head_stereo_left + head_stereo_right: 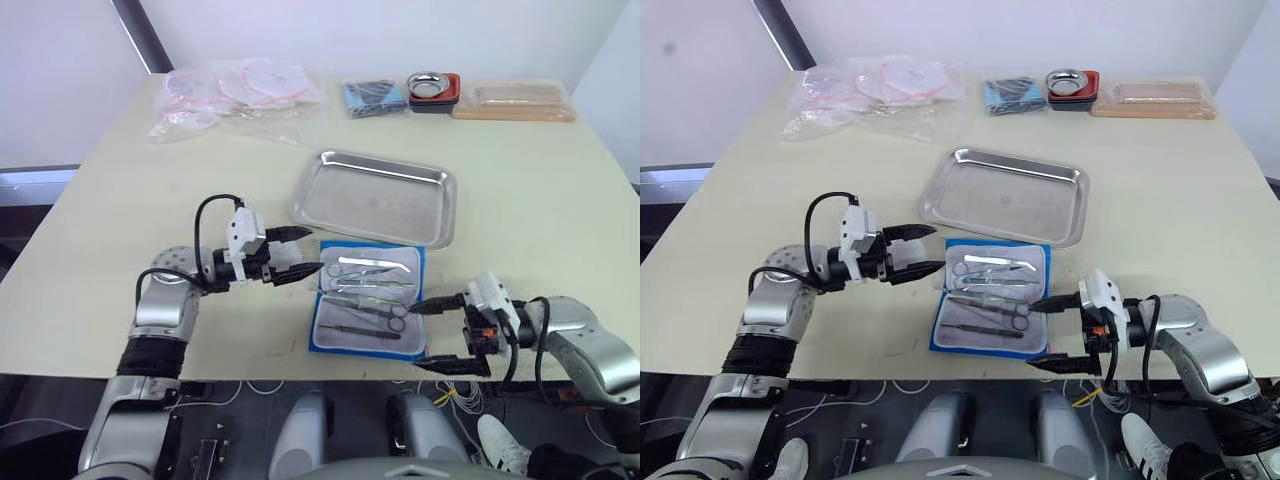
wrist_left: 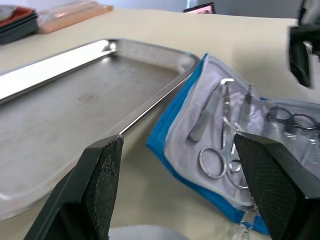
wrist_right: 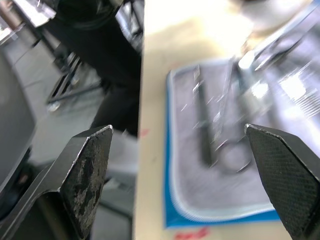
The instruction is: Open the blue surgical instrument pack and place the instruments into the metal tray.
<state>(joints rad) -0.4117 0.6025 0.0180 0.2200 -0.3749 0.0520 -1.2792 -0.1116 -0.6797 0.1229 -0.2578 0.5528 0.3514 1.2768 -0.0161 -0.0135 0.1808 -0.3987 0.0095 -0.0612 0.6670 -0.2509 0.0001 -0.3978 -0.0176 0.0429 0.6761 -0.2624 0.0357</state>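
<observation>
Right gripper [image 1: 432, 334] lower right, spread wide, empty; left gripper [image 1: 300, 251] also spread, empty. Blue surgical instrument pack [image 1: 368, 299] centre, open; instruments [image 1: 368, 290] inside; metal tray [image 1: 375, 197] above, unfilled.

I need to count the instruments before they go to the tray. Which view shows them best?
The left eye view: the instruments lie in the open blue surgical instrument pack, seen whole from above. The right eye view shows much the same. The left wrist view catches only some, close up and at a slant; the right wrist view has them blurred.
</observation>
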